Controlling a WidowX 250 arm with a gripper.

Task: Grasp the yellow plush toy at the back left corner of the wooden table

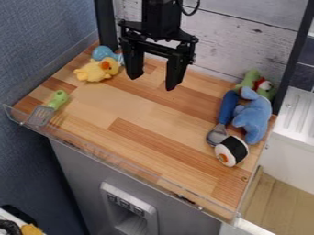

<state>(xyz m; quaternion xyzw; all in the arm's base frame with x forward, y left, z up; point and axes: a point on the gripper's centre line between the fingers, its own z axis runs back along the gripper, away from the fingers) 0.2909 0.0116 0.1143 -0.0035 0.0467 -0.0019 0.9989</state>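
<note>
The black gripper [152, 81] hangs over the back middle of the wooden counter, its two fingers apart with nothing between them. Nearest to it, on the left, lies a yellow duck toy [95, 71] with an orange beak, beside a light blue object [103, 53]. A spatula [41, 115] with a green handle [58, 99] rests at the left front. On the right are a blue elephant-like plush [254, 115], a spoon with a blue handle [227, 107], a sushi roll toy [232, 151] and a green plush [249, 79] with a red and white part.
A clear plastic edge [126, 170] runs along the front of the wooden counter [138, 142]. Dark posts stand at both back corners, with a whitewashed plank wall [236, 39] behind. A white rack-like surface [299, 112] is to the right.
</note>
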